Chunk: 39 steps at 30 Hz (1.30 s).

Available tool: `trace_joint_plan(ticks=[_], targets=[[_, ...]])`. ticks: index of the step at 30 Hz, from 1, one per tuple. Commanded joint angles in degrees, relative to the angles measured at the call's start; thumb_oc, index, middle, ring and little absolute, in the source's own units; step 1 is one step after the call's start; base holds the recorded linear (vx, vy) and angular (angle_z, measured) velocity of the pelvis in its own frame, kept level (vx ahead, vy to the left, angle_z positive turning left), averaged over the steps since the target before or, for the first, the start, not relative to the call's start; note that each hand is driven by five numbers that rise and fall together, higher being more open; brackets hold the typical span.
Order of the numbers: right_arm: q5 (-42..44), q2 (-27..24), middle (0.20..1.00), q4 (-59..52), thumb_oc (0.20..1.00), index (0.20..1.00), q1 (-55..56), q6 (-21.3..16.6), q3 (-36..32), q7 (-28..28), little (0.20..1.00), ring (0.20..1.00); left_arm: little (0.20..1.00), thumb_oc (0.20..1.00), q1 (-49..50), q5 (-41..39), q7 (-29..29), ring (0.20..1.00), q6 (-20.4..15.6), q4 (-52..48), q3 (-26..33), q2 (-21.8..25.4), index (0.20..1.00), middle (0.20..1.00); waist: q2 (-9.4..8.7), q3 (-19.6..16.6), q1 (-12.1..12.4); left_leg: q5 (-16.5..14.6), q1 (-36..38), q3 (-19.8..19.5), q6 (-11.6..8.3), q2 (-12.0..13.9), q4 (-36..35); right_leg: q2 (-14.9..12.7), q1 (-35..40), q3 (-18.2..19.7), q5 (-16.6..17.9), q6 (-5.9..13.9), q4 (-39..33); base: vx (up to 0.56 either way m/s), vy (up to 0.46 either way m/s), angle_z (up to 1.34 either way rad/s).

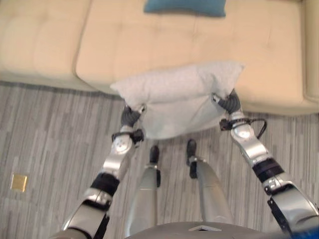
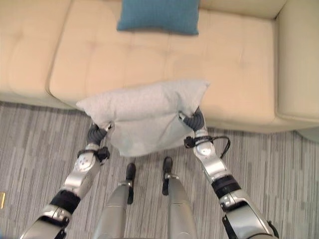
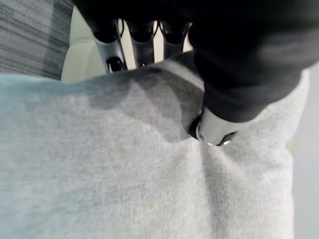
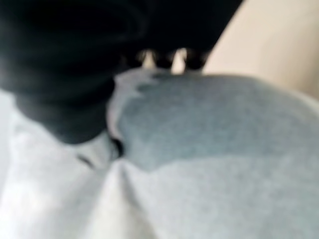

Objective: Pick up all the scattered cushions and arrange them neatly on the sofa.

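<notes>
**Grey cushion held at both ends, ready to go onto the sofa**

At the left of the head views the left hand (image 2: 98,133) grips one end of the grey cushion (image 2: 144,117); its wrist view shows the fingers (image 3: 115,50) hooked over the far edge and the thumb dug into the near face, so the hand is clenched on the fabric. In the centre, the cushion hangs in the air between the two arms, above the striped floor (image 2: 30,144) and overlapping the front edge of the cream sofa (image 2: 239,64). Towards the top centre, a blue cushion (image 2: 158,16) already lies at the back of the seat. At the right, the right hand (image 2: 196,119) pinches the other end the same way — fingers over the top, thumb pressed in.

To do this step well, I judge both arms should carry forward together, keeping the cushion level so neither end slips out. Set it down well onto the seat beside the blue one — not on the lip, where it could slide off — and only loosen both hands once the seat bears its weight.
</notes>
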Motion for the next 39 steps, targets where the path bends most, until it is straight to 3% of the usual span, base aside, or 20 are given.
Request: trace_joint_plan(ticks=[1,2,5,12,14,15,17,18,21,25,28,29,31,32,33,34,37,39], targets=[[-0.59,0.17,0.2,-7.39,0.2,0.2,-1.68,-4.73,-4.85,-0.47,0.2,0.2,0.2,0.2,-2.47,0.36,-0.88,0.2,-4.01,-4.73,4.16,0.56,0.2,0.2,-0.52,0.04,-0.89,1.76,3.75,-1.86,-0.5,-2.09,-3.6,0.32,9.51,-1.46,0.54,4.61,-7.81,0.17,-0.085,0.01],[-1.15,-0.08,0.2,-7.88,0.2,0.2,1.06,-4.57,-5.72,0.25,0.2,0.2,0.2,0.2,0.61,0.73,-1.28,0.2,-3.8,-5.71,5.32,0.64,0.2,0.2,-0.76,-0.58,-0.3,2.01,8.44,-2.12,-0.94,-1.64,-5.87,0.91,14.95,-1.88,0.46,4.66,-10.56,0.07,-0.056,0.04],[-1.62,-0.44,0.2,-8.5,0.2,0.2,4.31,-4.19,-6.32,1.67,0.2,0.2,0.2,0.2,4.51,1.56,-1.91,0.2,-3.33,-7.22,6.32,1.08,0.2,0.2,-1.23,-2.37,0.0,2.7,13.31,-2.37,-1.24,-0.77,-8.84,1.52,21.42,-2.56,0.63,4.76,-14.82,0.11,-0.07,0.13],[-0.76,-0.56,0.2,-8.71,0.2,0.2,9.54,-3.72,-7.04,4.45,0.2,0.2,0.2,0.2,10.39,0.89,-3.77,0.2,-2.12,-9.22,7.5,-0.16,0.2,0.2,-1.95,-4.42,1.0,3.53,19.81,-2.25,-2.11,-0.23,-11.4,2.22,31.95,-4.94,0.97,4.84,-21.97,0.09,-0.044,0.27],[-0.96,-1.25,0.2,-9.08,0.2,0.2,11.61,-3.37,-8.52,4.72,0.2,0.2,0.2,0.2,10.29,1.16,-4.71,0.2,-1.97,-9.69,6.72,-0.97,0.2,0.2,-2.1,-4.32,0.26,3.74,18.26,4.44,-1.76,0.95,-9.32,0.5,33.76,-8.22,1.48,5.26,-23.37,-0.06,0.053,0.63],[-0.96,-1.25,0.2,-9.09,0.2,0.2,11.61,-3.37,-8.52,4.72,0.2,0.2,0.2,0.2,10.29,1.17,-4.71,0.2,-1.97,-9.69,6.72,-0.97,0.2,0.2,-2.1,-4.38,0.23,3.76,18.2,4.42,-1.75,0.94,-9.33,0.49,33.71,-8.25,1.49,5.27,-23.37,-0.04,0.063,0.98],[-1.31,-2.31,0.2,-10.74,0.2,0.2,13.23,-3.04,-9.82,4.79,0.2,0.2,0.2,0.2,10.08,1.54,-5.99,0.2,-2.11,-9.98,5.98,-0.95,0.2,0.2,-2.36,-5.35,-1.62,1.26,18.66,17.73,-0.75,4.88,-4.3,-1.9,34.63,-12.65,2.27,5.73,-23.36,0.01,0.101,0.87],[-1.42,-2.57,0.2,-11.43,0.2,0.2,13.9,-2.99,-10.34,5.16,0.2,0.2,0.2,0.2,10.48,1.52,-6.31,0.2,-2.15,-10.34,6.19,-0.98,0.2,0.2,-2.34,-5.76,-1.9,0.28,19.72,19.91,-0.78,5.68,-3.79,-2.57,34.99,-14.0,2.49,5.95,-23.07,0.03,0.092,0.79],[-1.71,-2.89,0.2,-12.83,0.2,0.2,15.21,-2.41,-11.93,5.95,0.2,0.2,0.2,0.2,12.21,2.38,-7.25,0.2,-1.78,-11.55,6.74,-0.28,0.2,0.2,-1.6,-7.34,-1.99,-1.59,22.43,20.95,-1.18,5.74,-5.75,-2.84,37.18,-15.4,1.49,7.0,-23.18,0.2,0.135,1.01],[-2.0,-2.32,0.2,-13.42,0.2,0.2,15.21,-2.22,-12.34,6.22,0.2,0.2,0.2,0.2,13.8,3.89,-6.9,0.2,-1.59,-13.25,7.84,0.48,0.2,0.2,-2.32,-7.75,-1.45,-0.64,22.85,19.86,0.17,3.59,-7.91,-4.33,37.19,-15.37,2.89,7.31,-22.82,0.02,0.196,0.25],[-2.36,-1.42,0.2,-13.46,0.2,0.2,14.06,-2.18,-12.31,6.08,0.2,0.2,0.2,0.2,13.79,4.63,-6.26,0.2,-1.43,-14.17,8.78,1.2,0.2,0.2,-2.61,-7.71,-0.43,-1.13,24.09,19.43,1.57,2.08,-10.12,-5.57,36.33,-14.45,2.69,8.36,-20.32,0.03,0.185,0.1],[-2.75,-0.77,0.2,-13.9,0.2,0.2,13.3,-2.13,-11.95,6.15,0.2,0.2,0.2,0.2,13.7,5.17,-6.28,0.2,-1.33,-14.72,8.99,1.86,0.2,0.2,-2.38,-7.36,-0.2,-1.42,25.23,19.25,2.48,1.56,-11.28,-6.45,34.95,-13.34,2.54,8.37,-15.91,0.03,0.206,-0.03],[-2.56,-0.41,0.2,-13.84,0.2,0.2,13.23,-2.4,-11.9,6.1,0.2,0.2,0.2,0.2,13.11,5.93,-6.05,0.2,-1.36,-14.69,8.56,2.3,0.2,0.2,-2.48,-7.02,-0.49,-1.39,25.67,18.55,2.82,1.19,-11.73,-5.9,34.05,-11.16,2.34,8.38,-14.38,0.07,0.124,0.11],[-2.72,-0.23,0.2,-13.89,0.2,0.2,13.01,-2.36,-12.04,6.08,0.2,0.2,0.2,0.2,12.53,6.19,-5.92,0.2,-1.39,-14.9,8.1,2.59,0.2,0.2,-2.42,-6.61,-1.86,-0.96,26.61,16.37,3.28,0.35,-13.11,-1.54,31.01,-3.45,1.31,8.0,-12.85,0.07,0.08,0.27],[-2.72,-0.22,0.2,-13.87,0.2,0.2,12.97,-2.37,-12.04,6.08,0.2,0.2,0.2,0.2,12.5,6.19,-5.91,0.2,-1.38,-14.9,8.12,2.6,0.2,0.2,-2.44,-6.76,-1.8,-0.76,26.4,16.46,3.26,0.37,-13.18,-1.51,30.73,-3.37,1.46,7.94,-12.87,0.14,0.106,0.44],[-2.47,-0.49,0.2,-13.63,0.2,0.2,12.79,-2.25,-11.86,6.27,0.2,0.2,0.2,0.2,12.15,6.22,-5.9,0.2,-1.43,-14.65,7.76,2.71,0.2,0.2,-2.35,-6.62,-2.66,-0.26,26.73,14.03,3.63,-0.84,-13.9,2.36,28.51,3.75,1.34,8.29,-13.35,0.11,0.076,0.95],[-1.7,-0.86,0.2,-13.37,0.2,0.2,13.39,-2.66,-11.92,6.44,0.2,0.2,0.2,0.2,10.62,6.93,-6.29,0.2,-1.49,-13.94,6.23,2.95,0.2,0.2,-2.4,-6.24,-3.36,-0.01,27.32,10.9,4.05,-2.28,-14.65,4.64,28.81,7.15,1.23,7.25,-14.15,0.11,0.026,0.84],[-1.05,-1.3,0.2,-13.04,0.2,0.2,13.98,-3.0,-11.77,7.01,0.2,0.2,0.2,0.2,10.96,7.75,-6.67,0.2,-1.43,-13.88,5.96,2.84,0.2,0.2,-2.64,-6.54,-3.21,-0.29,27.32,9.96,4.14,-2.93,-14.1,4.77,30.26,7.14,1.62,6.58,-15.85,0.08,-0.025,1.06]])
